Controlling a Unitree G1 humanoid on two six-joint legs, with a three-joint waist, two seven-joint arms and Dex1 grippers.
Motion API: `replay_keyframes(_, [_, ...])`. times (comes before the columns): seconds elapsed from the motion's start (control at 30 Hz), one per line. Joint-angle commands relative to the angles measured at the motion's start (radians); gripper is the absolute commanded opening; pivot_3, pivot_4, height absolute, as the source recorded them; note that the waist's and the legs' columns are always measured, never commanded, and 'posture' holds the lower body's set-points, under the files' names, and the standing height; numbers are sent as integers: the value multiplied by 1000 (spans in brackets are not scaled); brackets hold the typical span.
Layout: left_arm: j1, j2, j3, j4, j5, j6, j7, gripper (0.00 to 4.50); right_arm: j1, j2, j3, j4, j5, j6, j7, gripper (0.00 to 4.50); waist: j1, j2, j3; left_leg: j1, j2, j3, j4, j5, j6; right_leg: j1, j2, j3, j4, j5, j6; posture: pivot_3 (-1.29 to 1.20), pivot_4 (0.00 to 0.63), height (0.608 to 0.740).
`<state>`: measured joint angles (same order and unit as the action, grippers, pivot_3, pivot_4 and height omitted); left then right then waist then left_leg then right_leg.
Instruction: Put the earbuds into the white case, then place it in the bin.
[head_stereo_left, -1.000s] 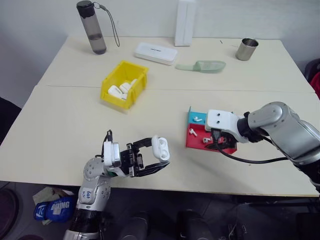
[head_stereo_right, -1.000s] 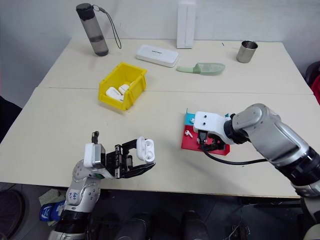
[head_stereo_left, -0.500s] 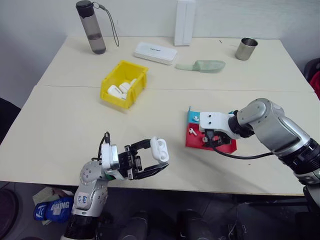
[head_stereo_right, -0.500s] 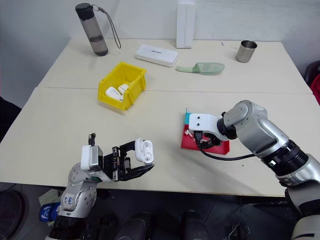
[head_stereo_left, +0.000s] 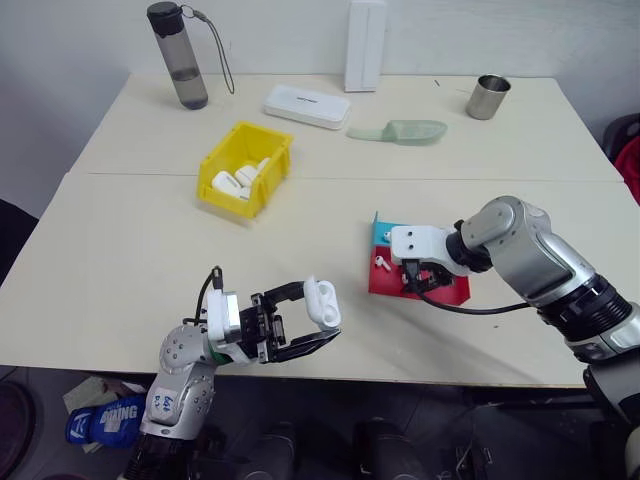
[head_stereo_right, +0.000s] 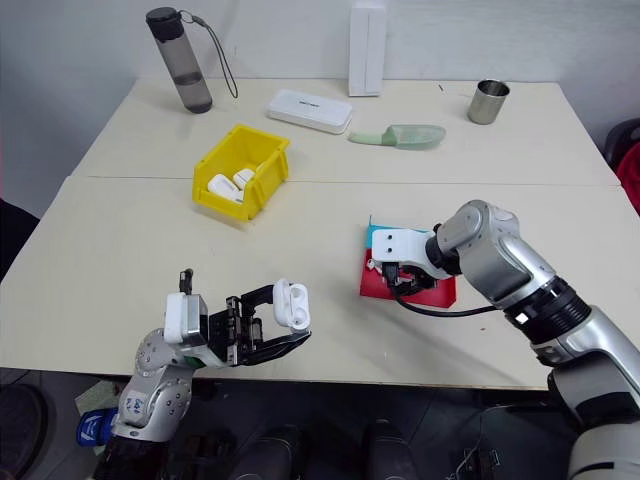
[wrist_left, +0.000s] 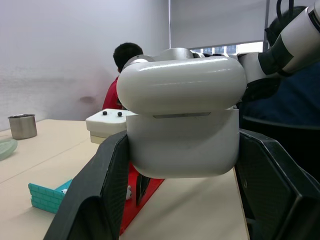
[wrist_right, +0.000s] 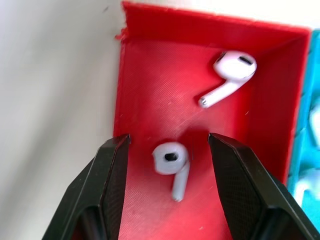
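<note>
Over the cream table (head_stereo_left: 140, 250), left end effector (head_stereo_left: 305, 322) clamps white case (head_stereo_left: 322, 302); right one (wrist_right: 167, 165) apart.

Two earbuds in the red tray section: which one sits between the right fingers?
The earbud lying between the open right gripper's fingers; the other earbud lies farther off, toward the tray's far corner beside the blue section.

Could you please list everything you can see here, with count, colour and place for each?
white case: one, white, held in left gripper above table's near edge
earbuds: two, white, in tray's red part
tray: one, red and blue, table's right
bin: one, yellow, holding white cases, left of centre
bottle: one, grey, far left
flat box: one, white, far middle
tall box: one, white, upright, far edge
scoop: one, pale green, far right
cup: one, metal, far right
person: one, red top, background
left gripper: shut on case
right gripper: open over one earbud
</note>
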<state>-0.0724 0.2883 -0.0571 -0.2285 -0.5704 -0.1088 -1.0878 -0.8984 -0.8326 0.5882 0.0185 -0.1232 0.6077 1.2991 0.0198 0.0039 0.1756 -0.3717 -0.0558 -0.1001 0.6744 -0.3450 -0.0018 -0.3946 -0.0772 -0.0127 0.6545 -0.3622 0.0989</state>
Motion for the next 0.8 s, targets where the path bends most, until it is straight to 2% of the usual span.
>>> replay_keyframes(0.03, [2,12,9,-43,-24,2,3,2761,-16,13,-15,13,-26,-24,6,2473,0,0,0,0,0,0,0,0,0,0,0,0,0,0,0,0,150,740])
replay_keyframes(0.17, [-1,19,14,-41,-30,6,5,2761,-16,20,-17,19,-40,-30,22,2473,0,0,0,0,0,0,1,0,0,0,0,0,0,0,0,0,150,740])
replay_keyframes(0.27, [-2,20,17,-40,-31,8,6,2761,-11,16,-19,21,-47,-39,33,1927,0,0,0,0,0,0,1,0,0,0,0,0,0,0,0,0,150,740])
replay_keyframes(0.33, [-1,21,18,-41,-33,10,6,2761,-8,11,-22,20,-52,-43,40,1262,0,0,0,0,0,0,1,0,0,0,0,0,0,0,0,0,150,740])
replay_keyframes(0.8, [6,24,15,-49,-35,16,15,2761,8,-21,-39,30,-66,-73,96,1262,0,0,0,0,0,0,1,0,0,0,0,0,0,0,0,0,150,740])
